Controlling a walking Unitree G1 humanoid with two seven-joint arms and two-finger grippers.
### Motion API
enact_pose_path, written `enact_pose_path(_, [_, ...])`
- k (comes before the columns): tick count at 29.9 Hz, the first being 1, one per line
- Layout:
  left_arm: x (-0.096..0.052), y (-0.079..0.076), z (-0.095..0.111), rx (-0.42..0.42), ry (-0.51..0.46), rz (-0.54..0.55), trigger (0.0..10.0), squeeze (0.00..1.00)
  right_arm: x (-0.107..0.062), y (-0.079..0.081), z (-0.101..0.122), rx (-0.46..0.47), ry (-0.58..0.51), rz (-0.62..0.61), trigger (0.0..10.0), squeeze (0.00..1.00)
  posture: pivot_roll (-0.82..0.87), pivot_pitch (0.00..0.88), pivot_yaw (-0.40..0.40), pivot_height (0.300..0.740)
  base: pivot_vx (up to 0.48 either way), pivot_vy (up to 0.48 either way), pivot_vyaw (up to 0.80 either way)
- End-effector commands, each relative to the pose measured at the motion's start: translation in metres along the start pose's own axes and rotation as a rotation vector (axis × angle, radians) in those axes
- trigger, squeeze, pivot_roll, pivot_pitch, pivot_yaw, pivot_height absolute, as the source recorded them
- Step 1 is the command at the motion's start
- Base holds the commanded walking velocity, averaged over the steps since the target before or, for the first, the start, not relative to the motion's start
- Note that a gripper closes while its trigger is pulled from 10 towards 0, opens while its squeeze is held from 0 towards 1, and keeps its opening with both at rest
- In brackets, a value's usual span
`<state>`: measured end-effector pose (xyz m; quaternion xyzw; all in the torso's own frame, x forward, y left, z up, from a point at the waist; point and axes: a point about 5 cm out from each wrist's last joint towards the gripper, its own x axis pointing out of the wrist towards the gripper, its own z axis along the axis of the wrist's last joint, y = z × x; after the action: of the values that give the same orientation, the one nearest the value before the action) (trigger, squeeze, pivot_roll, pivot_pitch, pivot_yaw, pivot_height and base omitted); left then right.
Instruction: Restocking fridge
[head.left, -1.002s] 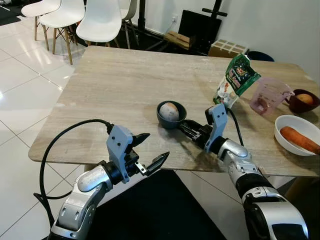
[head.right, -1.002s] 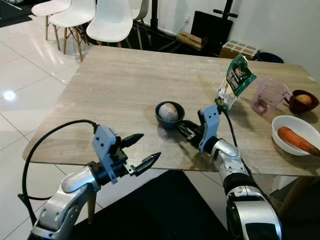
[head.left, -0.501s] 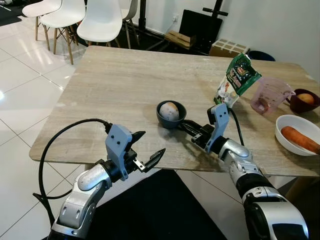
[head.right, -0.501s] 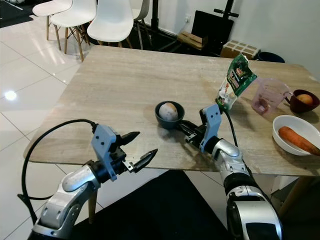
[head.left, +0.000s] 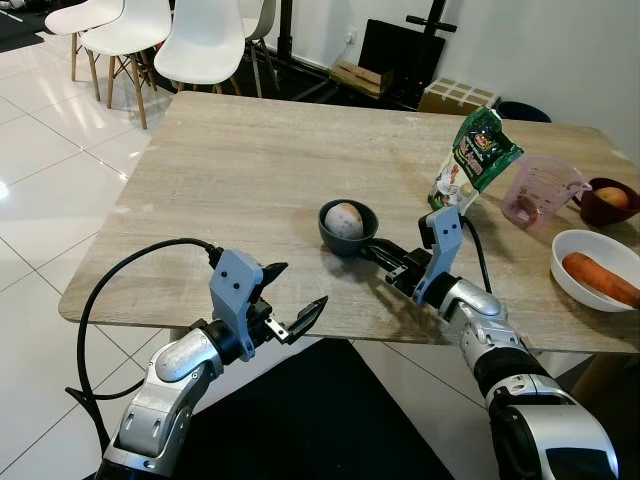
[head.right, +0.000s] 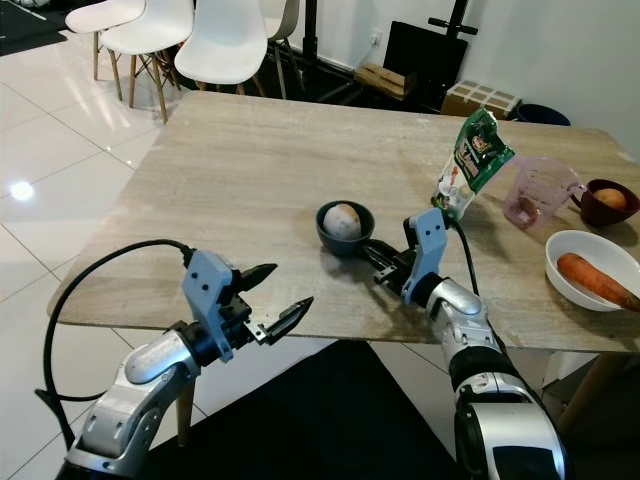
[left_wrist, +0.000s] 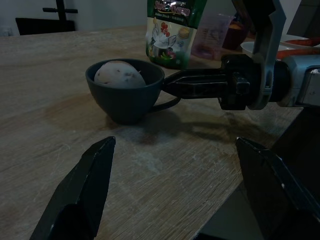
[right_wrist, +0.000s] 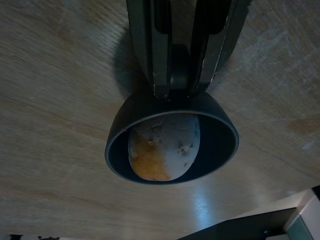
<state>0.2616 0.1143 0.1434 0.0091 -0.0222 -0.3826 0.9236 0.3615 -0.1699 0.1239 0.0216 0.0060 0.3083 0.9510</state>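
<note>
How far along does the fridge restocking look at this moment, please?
Early. Nothing looks put away yet. In hand: the right gripper is shut on the handle of the dark cup holding a potato, still on the table. Left: the green pouch, the carrot and the rest. The left gripper hovers open.

1. a cup (head.left: 348, 228) with a potato (head.left: 346, 216) in it is set near the table (head.left: 240, 180) front edge.
2. right of it — a pouch (head.left: 474, 160), a measuring jug (head.left: 538, 190), two bowls (head.left: 590, 262).
3. chairs (head.left: 200, 45) are placed behind the table.
</note>
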Motion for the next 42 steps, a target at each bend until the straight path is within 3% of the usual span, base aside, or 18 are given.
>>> enact_pose_path(1, [0.001, -0.002, -0.003, -0.001, 0.009, -0.005, 10.0, 0.0, -0.011, -0.002, -0.017, 0.017, 0.075, -0.013, 10.0, 0.0, -0.03, 0.101, -0.064, 0.736, 0.0, 0.0, 0.0])
enact_pose_path(3, [0.001, -0.002, -0.003, -0.001, 0.01, -0.006, 10.0, 0.0, -0.012, -0.002, -0.02, 0.001, 0.103, -0.01, 10.0, 0.0, -0.03, 0.1, -0.063, 0.736, 0.0, 0.0, 0.0])
enact_pose_path(4, [0.001, -0.002, -0.003, -0.001, 0.01, -0.007, 10.0, 0.0, -0.012, -0.001, -0.021, -0.003, 0.108, -0.007, 10.0, 0.07, -0.03, 0.1, -0.063, 0.736, 0.0, 0.0, 0.0])
enact_pose_path(5, [0.001, -0.002, -0.003, -0.001, 0.011, -0.008, 10.0, 0.0, -0.012, -0.001, -0.021, -0.005, 0.108, -0.007, 10.0, 0.07, -0.03, 0.1, -0.063, 0.736, 0.0, 0.0, 0.0])
enact_pose_path(6, [0.001, -0.002, -0.003, -0.001, 0.011, -0.009, 10.0, 0.0, -0.012, -0.001, -0.022, 0.002, 0.109, 0.003, 10.0, 0.65, -0.03, 0.1, -0.063, 0.736, 0.0, 0.0, 0.0])
enact_pose_path(7, [0.001, -0.002, -0.003, -0.001, 0.01, -0.009, 10.0, 0.0, -0.013, 0.0, -0.022, 0.008, 0.109, 0.01, 10.0, 0.95, -0.04, 0.1, -0.064, 0.736, 0.0, 0.0, 0.0])
enact_pose_path(9, [0.001, -0.002, -0.003, -0.001, 0.009, -0.009, 10.0, 0.0, -0.013, 0.0, -0.022, 0.012, 0.11, 0.014, 10.0, 1.0, -0.04, 0.099, -0.064, 0.736, 0.0, 0.0, 0.0])
enact_pose_path(13, [0.002, -0.003, -0.004, -0.001, 0.008, -0.01, 10.0, 0.0, -0.013, 0.0, -0.022, -0.011, 0.114, 0.018, 10.0, 1.0, -0.04, 0.101, -0.063, 0.736, 0.0, 0.0, 0.0])
enact_pose_path(14, [0.002, -0.003, -0.004, -0.001, 0.007, -0.011, 10.0, 0.0, -0.013, 0.0, -0.021, -0.019, 0.114, 0.013, 10.0, 0.5, -0.04, 0.099, -0.063, 0.736, 0.0, 0.0, 0.0])
enact_pose_path(15, [0.002, -0.003, -0.004, -0.001, 0.007, -0.011, 10.0, 0.0, -0.013, 0.0, -0.021, -0.019, 0.114, 0.013, 10.0, 0.5, -0.04, 0.099, -0.063, 0.736, 0.0, 0.0, 0.0])
enact_pose_path(16, [0.002, -0.003, -0.004, -0.002, 0.006, -0.012, 10.0, 0.0, -0.013, 0.0, -0.021, -0.022, 0.114, 0.009, 10.0, 0.06, -0.04, 0.099, -0.064, 0.736, 0.0, 0.0, 0.0])
enact_pose_path(17, [0.002, -0.003, -0.004, -0.002, 0.006, -0.012, 10.0, 0.0, -0.013, -0.001, -0.021, -0.025, 0.112, 0.005, 10.0, 0.0, -0.04, 0.099, -0.064, 0.736, 0.0, 0.0, 0.0])
enact_pose_path(42, [0.002, -0.004, -0.006, -0.006, -0.001, -0.014, 10.0, 0.0, 0.001, 0.004, -0.007, 0.026, 0.013, -0.003, 10.0, 0.0, -0.04, 0.072, -0.071, 0.736, 0.0, 0.0, 0.0])
